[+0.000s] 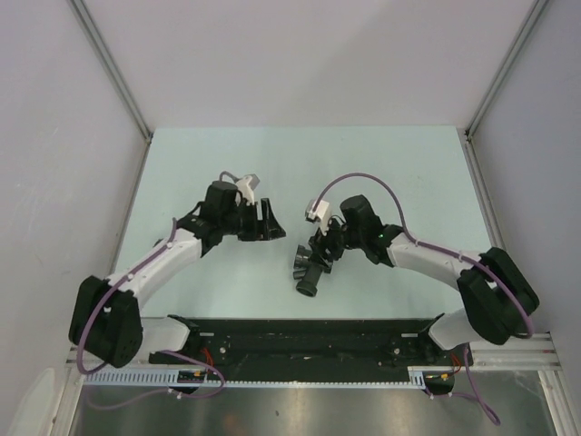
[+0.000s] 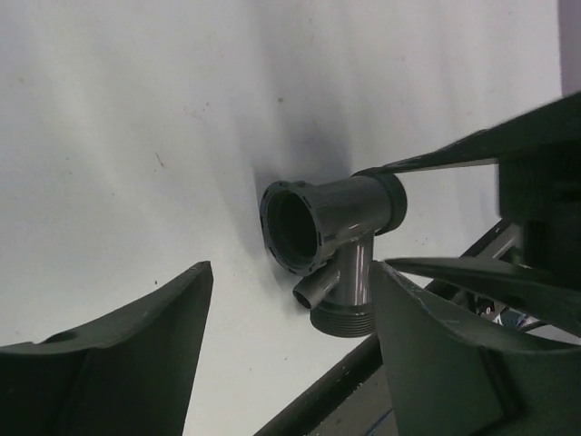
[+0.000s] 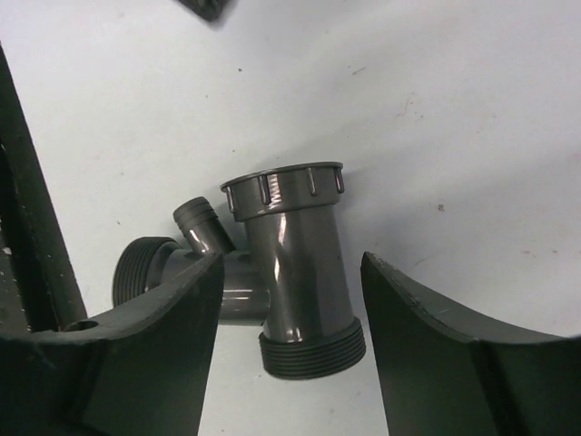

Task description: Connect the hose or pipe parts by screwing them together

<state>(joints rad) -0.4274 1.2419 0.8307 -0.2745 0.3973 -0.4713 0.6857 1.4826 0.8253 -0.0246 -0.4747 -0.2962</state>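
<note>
Top external view gives us the layout: the pipe fitting lies near the middle of the desk. The right pincer is on it, and the left pincer stands off to the left and a little farther back, with bare desk between.

The right arm is plainly the nearer. In its wrist view the main tube runs straight away from the camera. The threaded end sits between the two fingers, and the ribbed collar is at the far end. A side branch and a small barbed spigot stick out past one finger. That finger overlaps the branch, while a slit of desk shows between the other finger and the tube. This pincer is not clamped on the fitting, only straddling it.

The left pincer is released, fingers wide apart with nothing between them. Its wrist view looks almost straight into the collar's round mouth. So the tube's long axis runs from the right pincer toward the left one. We judge that any mating part would come in along that line from the left arm's side.

We see no separate second part in any view.
</note>
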